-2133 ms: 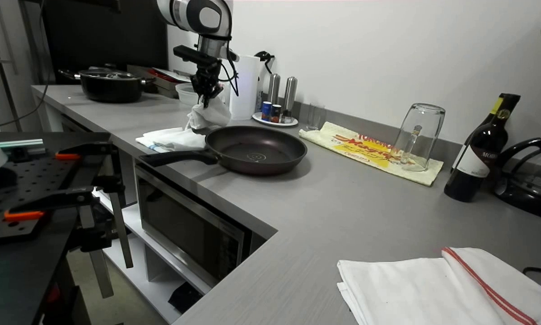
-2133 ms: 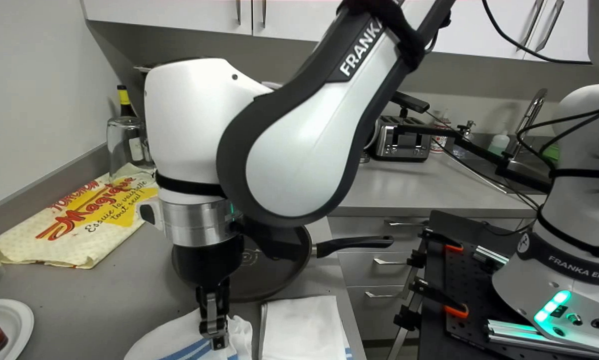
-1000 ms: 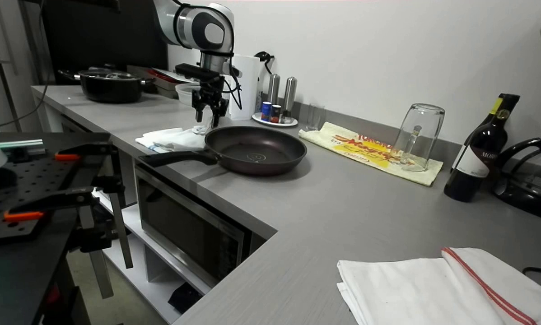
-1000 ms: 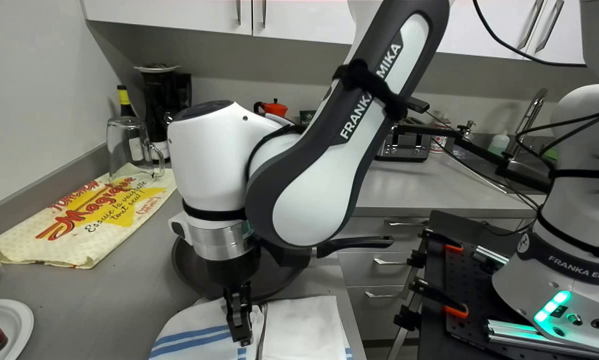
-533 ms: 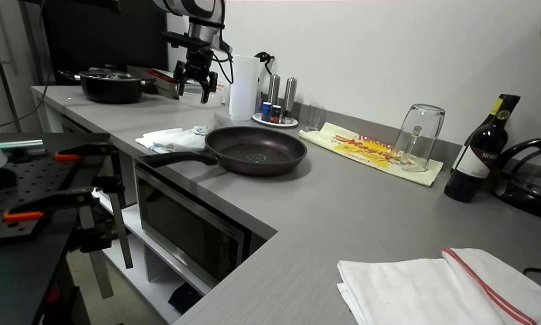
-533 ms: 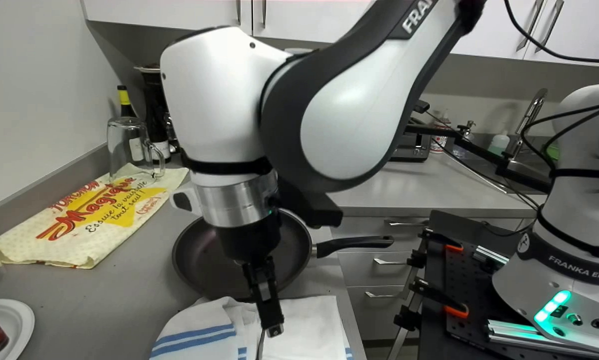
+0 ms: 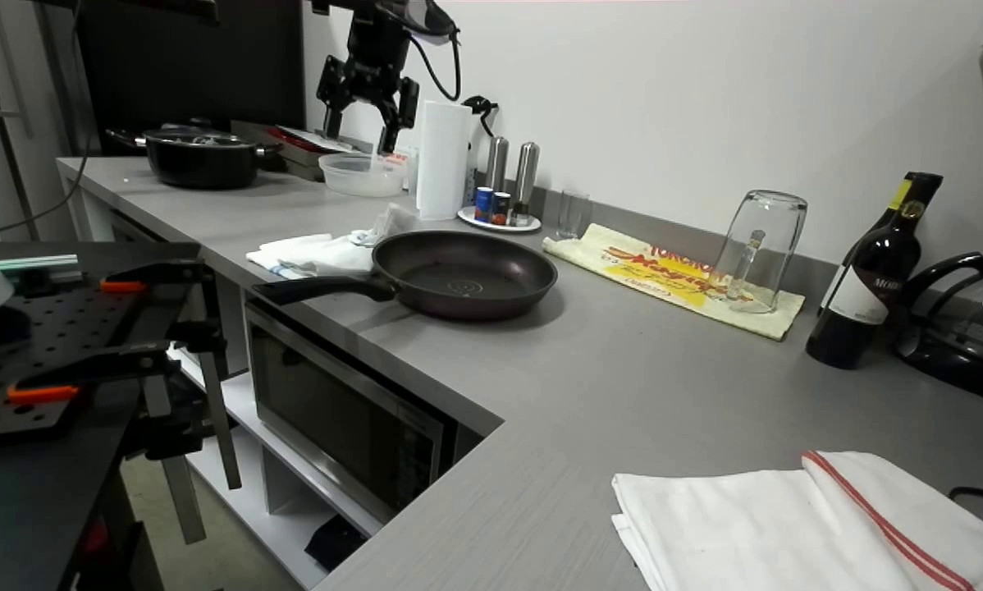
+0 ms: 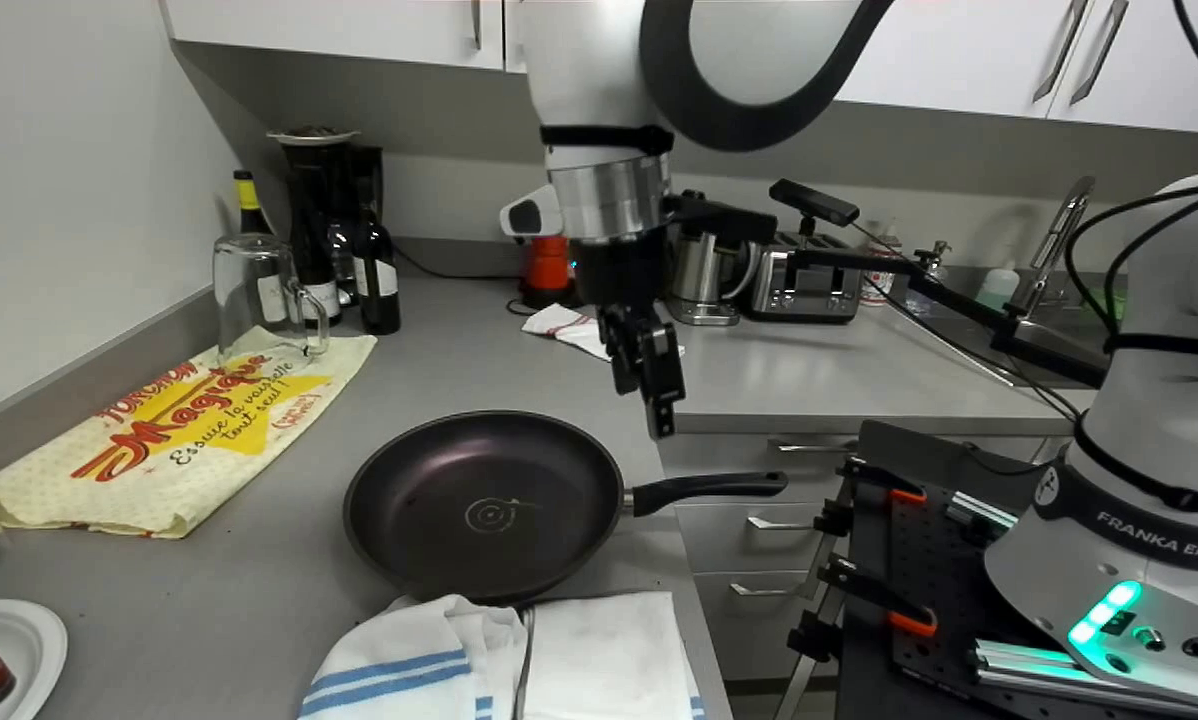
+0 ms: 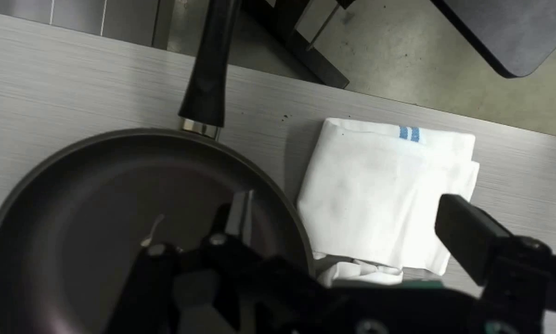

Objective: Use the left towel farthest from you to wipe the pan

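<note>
In an exterior view, a grey counter runs from upper left to lower right. Near the top, left of center, the black gripper hangs in the air, its fingers spread wide and pointing down, nothing held between them. A dark frying pan sits near the middle of the frame, its handle reaching left. White towels lie just left of it, hard to tell apart from here. A lidded black pot stands at upper left. Right of center, a clear glass mug stands on a yellow printed cloth. A dark bottle is farther right, and a red-striped towel lies folded at lower right.

In an exterior view, two white towels lie below the pan at the bottom edge: a rumpled blue-striped towel on the left and, just beside it, a flat folded towel.

In the wrist view, the pan fills the left, handle pointing up, with the folded towel right of it. The fingers stand broadly apart, one over the pan. Only a scrap of the rumpled towel shows at bottom center; the gripper hides more.
</note>
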You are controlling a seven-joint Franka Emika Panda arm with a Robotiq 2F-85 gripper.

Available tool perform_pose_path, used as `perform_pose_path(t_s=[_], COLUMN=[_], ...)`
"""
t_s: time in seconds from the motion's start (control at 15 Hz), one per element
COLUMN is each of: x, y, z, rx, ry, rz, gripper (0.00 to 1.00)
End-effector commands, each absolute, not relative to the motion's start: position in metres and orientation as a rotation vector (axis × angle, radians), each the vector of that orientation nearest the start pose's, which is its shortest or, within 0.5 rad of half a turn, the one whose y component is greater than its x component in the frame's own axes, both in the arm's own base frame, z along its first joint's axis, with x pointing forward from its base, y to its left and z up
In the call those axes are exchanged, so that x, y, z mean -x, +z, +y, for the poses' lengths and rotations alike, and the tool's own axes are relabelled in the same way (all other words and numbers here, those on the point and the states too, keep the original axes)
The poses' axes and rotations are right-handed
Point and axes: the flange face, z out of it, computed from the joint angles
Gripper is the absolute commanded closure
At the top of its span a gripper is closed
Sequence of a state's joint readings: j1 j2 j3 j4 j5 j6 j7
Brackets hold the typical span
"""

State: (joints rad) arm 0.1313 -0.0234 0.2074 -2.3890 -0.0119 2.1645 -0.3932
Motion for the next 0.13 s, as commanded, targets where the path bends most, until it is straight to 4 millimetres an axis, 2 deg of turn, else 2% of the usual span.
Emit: perform_pose_path(t_s=[0.0,0.07], x=[-0.4377,-0.4327], y=[0.3234,0.3321], z=[0.1416,0.1337], rx=[2.92,2.923], ry=[0.291,0.271], rz=[-1.119,-1.112], gripper=[0.0,0.0])
